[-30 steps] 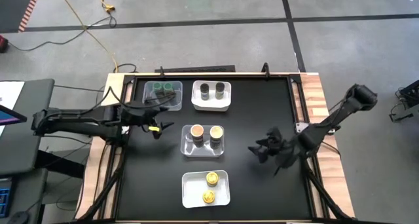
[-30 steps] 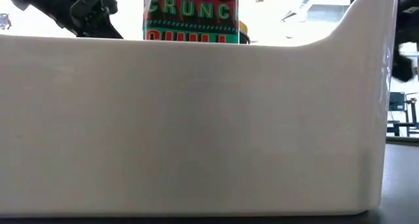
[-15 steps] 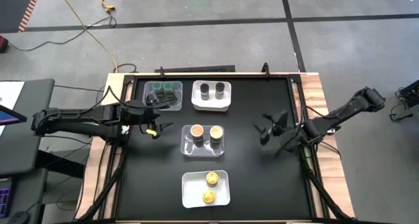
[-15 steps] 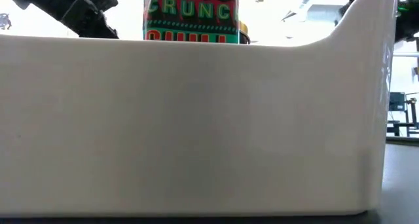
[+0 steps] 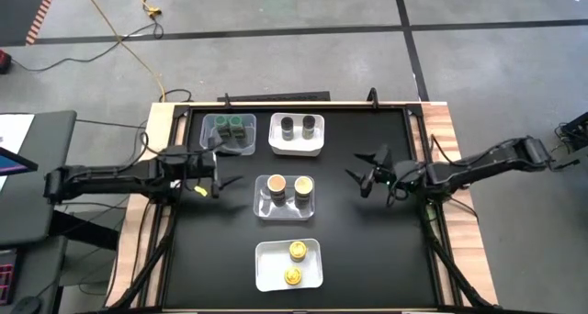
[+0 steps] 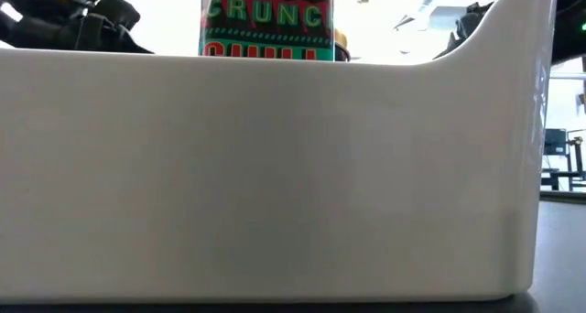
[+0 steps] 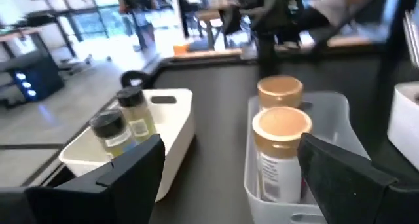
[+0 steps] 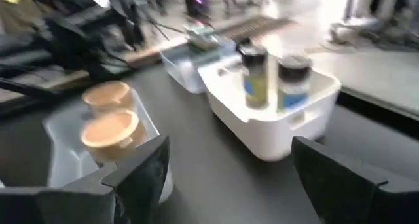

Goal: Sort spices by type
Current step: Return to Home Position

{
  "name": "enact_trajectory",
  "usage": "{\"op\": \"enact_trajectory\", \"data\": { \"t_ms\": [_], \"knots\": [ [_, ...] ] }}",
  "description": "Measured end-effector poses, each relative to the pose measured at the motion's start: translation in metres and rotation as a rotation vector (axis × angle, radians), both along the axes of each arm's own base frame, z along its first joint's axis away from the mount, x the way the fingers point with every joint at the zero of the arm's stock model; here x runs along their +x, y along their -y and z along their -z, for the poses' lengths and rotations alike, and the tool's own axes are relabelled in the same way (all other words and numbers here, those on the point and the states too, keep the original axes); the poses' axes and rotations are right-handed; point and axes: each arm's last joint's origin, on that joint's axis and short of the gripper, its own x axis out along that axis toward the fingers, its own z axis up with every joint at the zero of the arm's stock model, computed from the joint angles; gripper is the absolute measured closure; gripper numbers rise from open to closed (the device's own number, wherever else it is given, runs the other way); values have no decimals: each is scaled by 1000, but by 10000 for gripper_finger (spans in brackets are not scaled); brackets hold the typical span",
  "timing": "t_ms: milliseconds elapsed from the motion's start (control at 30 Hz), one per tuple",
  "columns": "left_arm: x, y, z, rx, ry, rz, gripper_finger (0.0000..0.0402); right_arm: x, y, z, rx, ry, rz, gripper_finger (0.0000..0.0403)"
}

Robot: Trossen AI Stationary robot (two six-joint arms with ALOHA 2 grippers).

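Jaws spread, left and right | tan-lidded jars (image 5: 276, 184) in clear tray (image 5: 287, 214) | yellow-lidded jars (image 5: 298, 251) in white tray (image 5: 270, 264)

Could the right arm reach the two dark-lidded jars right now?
Probably yes: the right end effector is open, only bare table lies between, and the dark-lidded jars stand uncovered.

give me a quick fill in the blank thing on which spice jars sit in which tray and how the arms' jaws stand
The two yellow-lidded jars stand in a ___ tray.
The clear tray in the middle holds the two ___-lidded jars.
Beside the dark grey-lidded jars, in the other clear tray, stand the ___-lidded jars.
The jaws of the left arm and right arm are ___ and empty.
Missing words: white; tan; green; open.
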Motion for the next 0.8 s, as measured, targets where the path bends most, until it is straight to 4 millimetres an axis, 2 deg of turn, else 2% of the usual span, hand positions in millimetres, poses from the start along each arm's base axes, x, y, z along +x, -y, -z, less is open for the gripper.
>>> {"op": "enact_trajectory", "data": {
  "t_ms": [167, 300, 467, 533, 667, 800],
  "knots": [
    [-9, -2, 18, -101, 57, -129, 68, 0, 20, 3, 26, 47, -102, 55],
    [-12, 2, 26, -123, 65, -115, 68, 1, 31, 3, 31, 50, -244, 55],
    [-15, 5, 39, -172, 123, -118, 68, 0, 41, -1, -18, 78, -276, 55],
    [-17, 7, 40, -183, 170, -105, 68, 0, 45, -2, -11, 84, -301, 55],
    [-18, 10, 40, -135, 154, -86, 68, -2, 50, -3, 7, 103, -367, 55],
    [-22, 11, 32, -104, 215, -78, 68, -4, 55, -3, -2, 96, -361, 55]
  ]
}}
